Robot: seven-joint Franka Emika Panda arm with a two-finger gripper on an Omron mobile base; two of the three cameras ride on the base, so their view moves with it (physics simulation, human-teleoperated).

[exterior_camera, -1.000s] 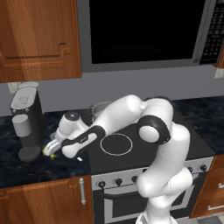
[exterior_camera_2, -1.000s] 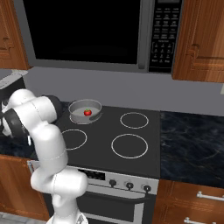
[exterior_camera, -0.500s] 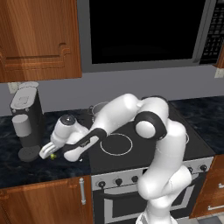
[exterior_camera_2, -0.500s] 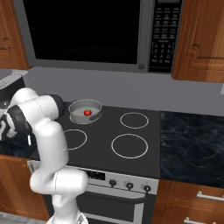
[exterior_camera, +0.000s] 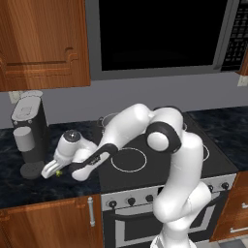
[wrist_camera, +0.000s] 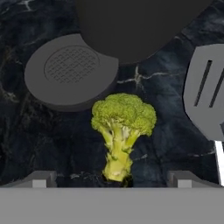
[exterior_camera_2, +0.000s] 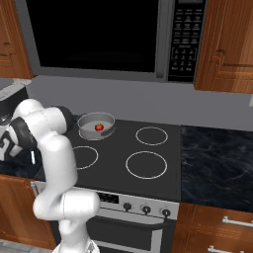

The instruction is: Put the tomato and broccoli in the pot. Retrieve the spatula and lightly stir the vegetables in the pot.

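Observation:
The broccoli (wrist_camera: 123,127) lies on the dark counter with its lumpy head away from the hand and its pale stem toward it. My gripper (wrist_camera: 111,180) is open, low over the counter, with one fingertip (wrist_camera: 41,179) on each side of the stem and apart from it. In the left base view the gripper (exterior_camera: 50,170) hangs just above the broccoli (exterior_camera: 58,173). The spatula (wrist_camera: 207,94) lies right of the broccoli, grey slotted blade up, white handle toward the hand. On the stove's back left burner, the grey pot (exterior_camera_2: 85,121) holds the tomato (exterior_camera_2: 99,127).
The dark coffee machine (exterior_camera: 29,135) stands close to the left of the hand, and its round drip base (wrist_camera: 72,70) lies just beyond the broccoli. The black stovetop (exterior_camera_2: 148,158) stretches to the right. A microwave (exterior_camera_2: 99,34) and wooden cabinets hang above.
The hand has moved left and down toward the counter in front of the coffee machine. The jaws have stayed open. The tomato rests in the pot as before.

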